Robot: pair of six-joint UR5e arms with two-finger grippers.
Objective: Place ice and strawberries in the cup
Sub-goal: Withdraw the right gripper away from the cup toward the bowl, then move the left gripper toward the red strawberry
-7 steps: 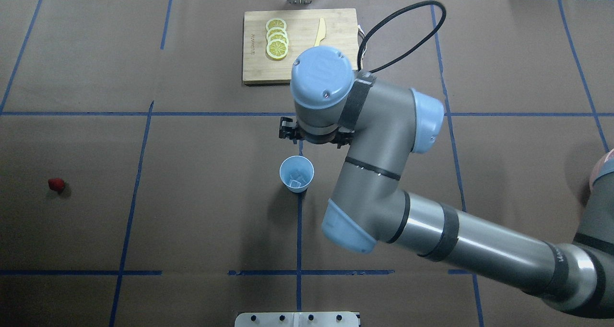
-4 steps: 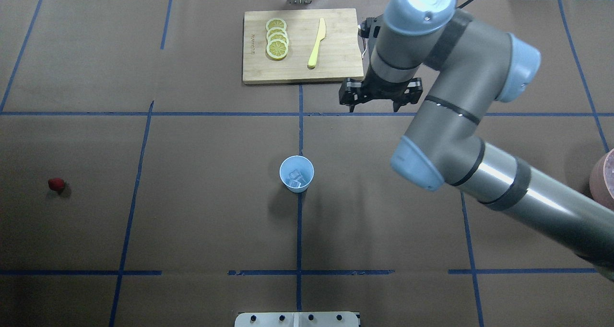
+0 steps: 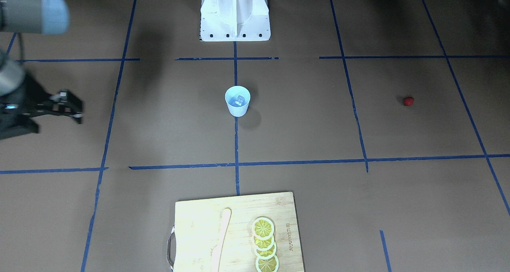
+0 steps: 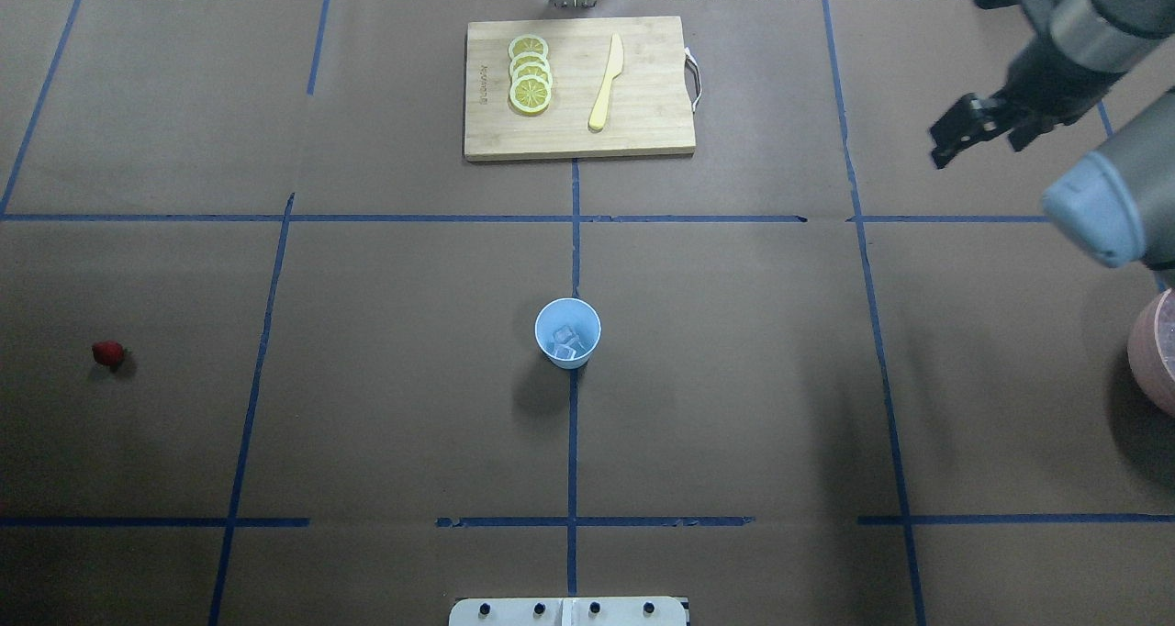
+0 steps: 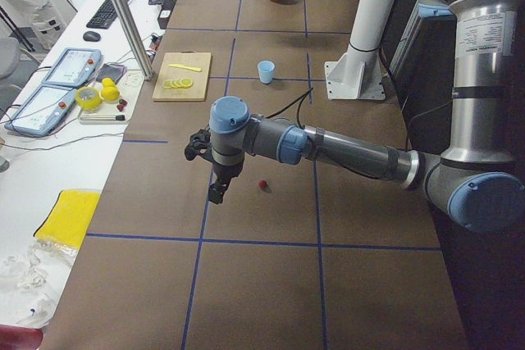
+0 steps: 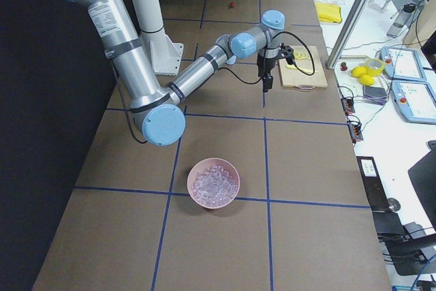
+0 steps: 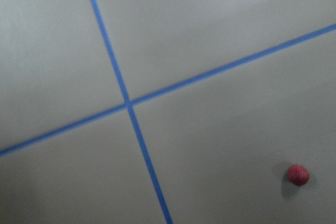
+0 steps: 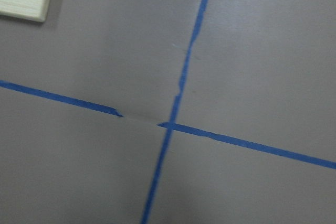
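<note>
Standing apart: one cup (image 3: 238,109), one strawberry (image 3: 408,101).

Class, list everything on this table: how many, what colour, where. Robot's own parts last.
cup: one, light blue, upright at table centre.
ice in cup: few cubes, clear, inside cup.
strawberry: one, red, robot's left side.
cutting board: one, pale wood, far middle.
lemon slices: four, yellow, overlapping on board.
knife: one, yellow, on board beside slices.
bowl: one, pink, robot's right side.
ice in bowl: many cubes, clear, filling bowl.
right gripper: one, black, open, raised at far right.
left gripper: one, black, above table near strawberry; state unclear.
</note>
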